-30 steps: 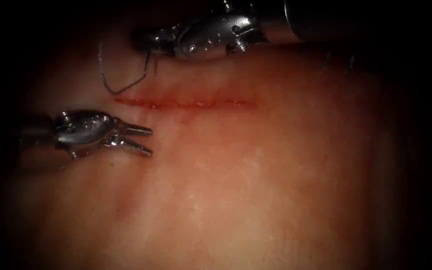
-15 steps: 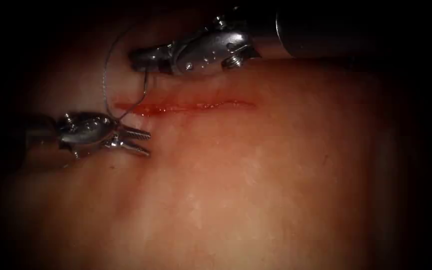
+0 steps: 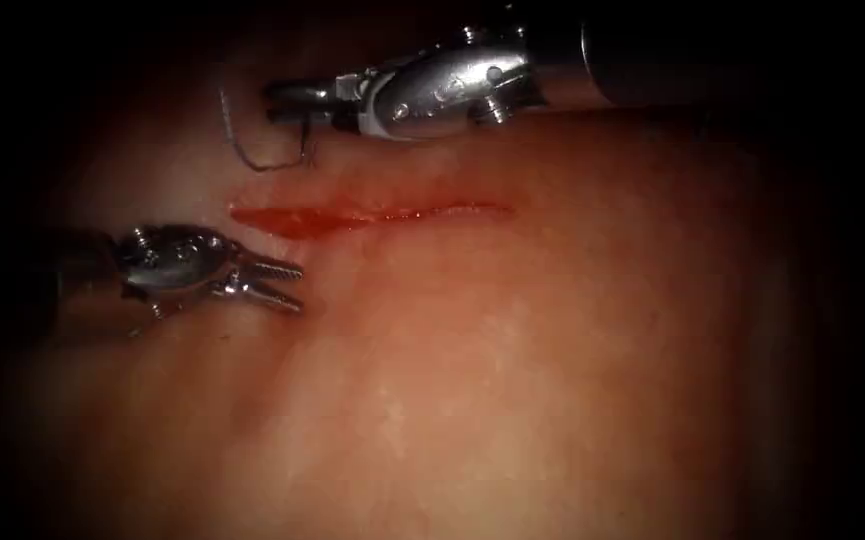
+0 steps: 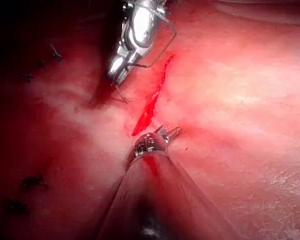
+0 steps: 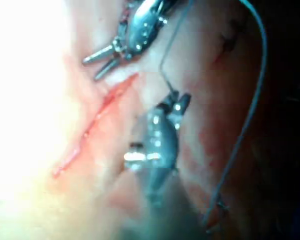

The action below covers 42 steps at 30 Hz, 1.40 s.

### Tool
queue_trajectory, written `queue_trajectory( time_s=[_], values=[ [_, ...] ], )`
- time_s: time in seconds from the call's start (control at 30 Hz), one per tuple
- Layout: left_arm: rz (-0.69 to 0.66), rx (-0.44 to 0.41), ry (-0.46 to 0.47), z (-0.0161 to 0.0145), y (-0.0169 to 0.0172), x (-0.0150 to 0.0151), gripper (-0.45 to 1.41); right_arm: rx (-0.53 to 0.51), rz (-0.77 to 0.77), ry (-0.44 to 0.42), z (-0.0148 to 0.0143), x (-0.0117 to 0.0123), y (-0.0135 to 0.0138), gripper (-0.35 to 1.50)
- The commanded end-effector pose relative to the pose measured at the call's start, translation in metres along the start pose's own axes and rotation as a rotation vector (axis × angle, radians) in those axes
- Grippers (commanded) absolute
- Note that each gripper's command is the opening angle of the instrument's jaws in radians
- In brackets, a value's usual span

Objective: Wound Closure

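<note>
Above the cut (image 3: pixel 372 213), thread (image 3: pixel 272 160) in right hand (image 3: pixel 287 100); left hand (image 3: pixel 287 284) empty.

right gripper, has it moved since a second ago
Yes. The right gripper, shut on the thread, dipped toward the cut, then lifted and drew back rightward. The thread is out of the tissue.

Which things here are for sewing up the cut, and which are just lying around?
For the job: right tool, gripping the thread near one end, clear of the tissue; thread; left tool, open, holding nothing; the cut.
Just lying about: red fluid; dark thread ends, I think.
</note>
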Motion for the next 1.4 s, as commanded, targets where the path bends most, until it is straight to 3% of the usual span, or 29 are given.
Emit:
queue_trajectory(
  time_s=[0.03, 0.17, 0.7, 1.0, 1.4],
  values=[
    [0.003, 0.001, 0.001, 0.0007, -0.0006, 0.0001, 0.29, -0.008, 0.002, -0.004, 0.0008, -0.0007, 0.0005, -0.35],
    [0.004, 0.001, 0.001, 0.0007, -0.0005, 0.0001, 0.29, -0.037, 0.054, -0.004, 0.0005, -0.0012, 0.0008, -0.35],
    [0.005, 0.001, -0.002, 0.0008, -0.0005, 0.0001, 0.25, -0.095, 0.607, -0.044, 0.0008, -0.0025, 0.0, -0.35],
    [0.005, 0.001, -0.002, 0.0008, -0.0005, 0.0001, 0.24, -0.129, 0.747, -0.11, 0.0, -0.0022, 0.0, -0.35],
    [0.005, 0.001, -0.005, 0.0008, -0.0005, 0.0001, 0.19, -0.085, 0.863, -0.069, 0.0009, -0.001, -0.0007, -0.35]
  ],
)
